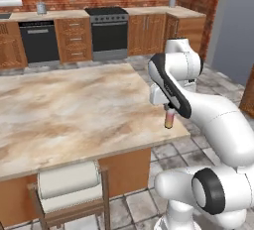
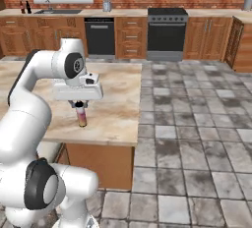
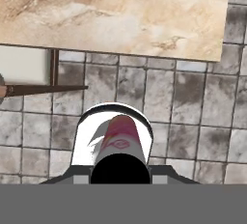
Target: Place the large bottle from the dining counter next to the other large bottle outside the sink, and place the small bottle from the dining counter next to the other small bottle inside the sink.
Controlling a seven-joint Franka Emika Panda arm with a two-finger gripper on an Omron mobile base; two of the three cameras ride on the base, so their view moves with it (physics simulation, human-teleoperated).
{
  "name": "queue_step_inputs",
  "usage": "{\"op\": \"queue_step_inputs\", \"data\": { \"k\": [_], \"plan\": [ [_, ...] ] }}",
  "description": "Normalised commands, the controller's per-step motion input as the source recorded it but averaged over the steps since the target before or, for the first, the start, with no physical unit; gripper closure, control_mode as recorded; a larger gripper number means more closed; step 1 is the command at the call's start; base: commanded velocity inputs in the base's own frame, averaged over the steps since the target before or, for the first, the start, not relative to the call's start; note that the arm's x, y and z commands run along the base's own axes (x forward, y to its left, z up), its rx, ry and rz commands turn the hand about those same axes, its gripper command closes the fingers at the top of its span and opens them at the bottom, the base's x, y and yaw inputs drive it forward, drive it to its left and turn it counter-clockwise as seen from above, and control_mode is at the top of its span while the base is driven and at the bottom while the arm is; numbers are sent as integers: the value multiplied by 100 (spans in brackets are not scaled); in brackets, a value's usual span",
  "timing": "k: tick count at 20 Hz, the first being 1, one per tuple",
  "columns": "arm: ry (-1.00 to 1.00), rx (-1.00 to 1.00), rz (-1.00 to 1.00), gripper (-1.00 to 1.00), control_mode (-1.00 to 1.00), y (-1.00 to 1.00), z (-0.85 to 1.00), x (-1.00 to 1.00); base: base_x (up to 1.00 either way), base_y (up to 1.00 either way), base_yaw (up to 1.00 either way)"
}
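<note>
A slim bottle (image 1: 169, 120) with a pink label and a dark cap hangs upright at the near right corner of the marble dining counter (image 1: 74, 110). My gripper (image 1: 169, 110) is shut on its upper part from above. In the right base view the bottle (image 2: 81, 117) sits just under the gripper (image 2: 80, 105), in the air short of the counter's near edge. In the hand view the bottle (image 3: 120, 141) is seen from its cap end, with floor tiles behind it. I cannot tell whether it is the large or the small one. The sink (image 2: 51, 12) lies far back left, with two dark bottles (image 2: 24, 7) beside it.
A wooden chair (image 1: 69, 187) with a pale seat back stands at the counter's near side. A stove (image 2: 167, 33) and a dishwasher (image 2: 100, 35) line the back wall. Tiled floor (image 2: 197, 124) opens to the right of the counter.
</note>
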Motion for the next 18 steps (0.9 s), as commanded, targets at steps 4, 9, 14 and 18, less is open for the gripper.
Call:
{"op": "queue_step_inputs", "data": {
  "k": [4, 9, 14, 18],
  "plan": [
    [0, 0, 0, 100, 100, 0, 0, 0, 31, -100, 0],
    [0, 0, 0, 100, 100, 0, 0, 0, 40, -99, 0],
    [0, 0, 0, 100, 100, 0, 0, 0, 58, -94, 1],
    [0, 0, 0, 100, 100, 0, 0, 0, 80, -76, 7]
  ]
}}
